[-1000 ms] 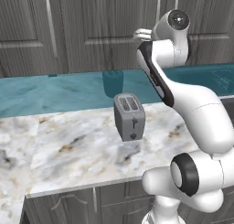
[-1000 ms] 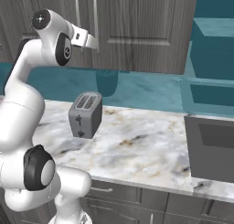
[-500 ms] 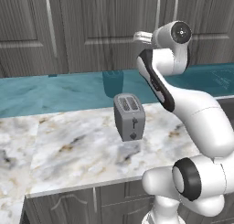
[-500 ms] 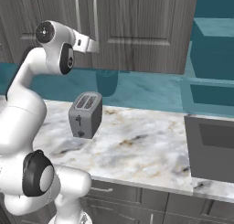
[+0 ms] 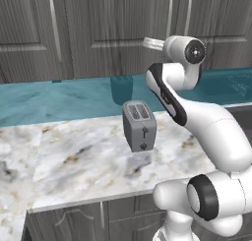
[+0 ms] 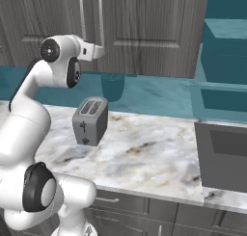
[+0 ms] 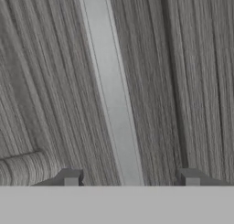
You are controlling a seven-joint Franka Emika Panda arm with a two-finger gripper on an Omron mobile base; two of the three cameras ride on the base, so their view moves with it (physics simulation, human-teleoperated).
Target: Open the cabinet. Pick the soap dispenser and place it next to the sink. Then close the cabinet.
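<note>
The arm (image 5: 206, 127) is raised from the base and bent sharply at the elbow, so that the forearm is carried back up to a level wrist. The gripper (image 7: 130, 178) is held out horizontally from the wrist. Its jaws are spread well apart, and the two dark fingertips (image 7: 69, 177) are seen on either side of centre with nothing clamped between them.

White arm reaching to cabinet (image 6: 144, 32) handles, grey toaster (image 6: 90, 121) on marble worktop (image 6: 144, 153), sink (image 6: 224, 155) at right
</note>
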